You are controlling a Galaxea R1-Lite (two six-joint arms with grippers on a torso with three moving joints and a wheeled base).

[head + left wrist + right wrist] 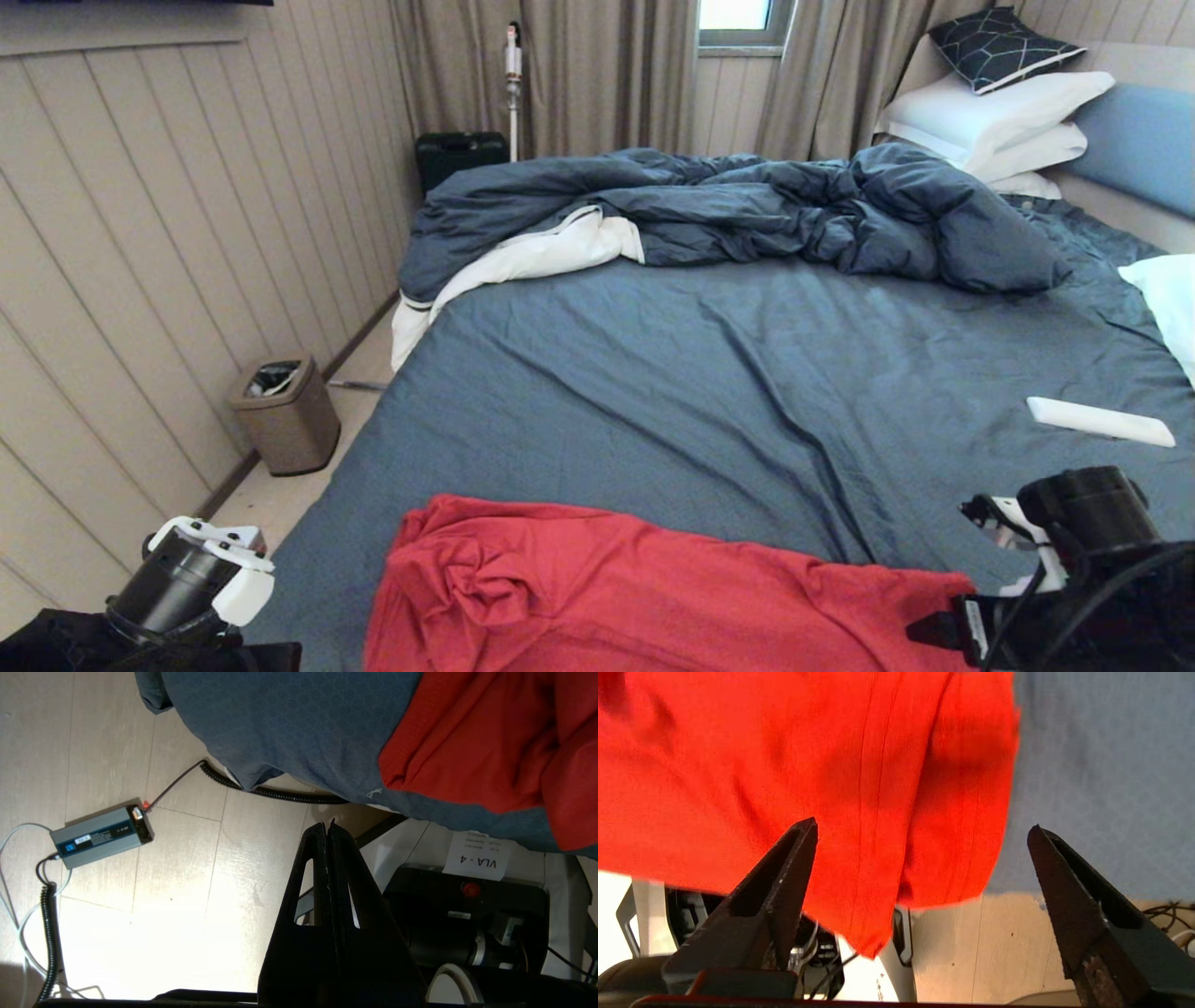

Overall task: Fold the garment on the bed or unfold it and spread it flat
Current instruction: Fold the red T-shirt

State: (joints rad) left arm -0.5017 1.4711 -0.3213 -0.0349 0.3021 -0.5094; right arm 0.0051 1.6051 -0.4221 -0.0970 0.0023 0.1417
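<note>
"Head view: where's the garment?"
"Bunched at the near edge of the bed, hem overhanging; spreading remains."
"Claws?"
"Right claw gapes, empty; left claw closed, empty."

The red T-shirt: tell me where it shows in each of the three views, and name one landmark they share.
Head view: the red T-shirt lies rumpled along the near edge of the bed, at the picture's bottom centre.
Left wrist view: it fills the upper right corner, beyond the shut left gripper.
Right wrist view: it covers the upper left and centre, hanging past the open right gripper.
Shared landmark: the blue-grey sheet.
</note>
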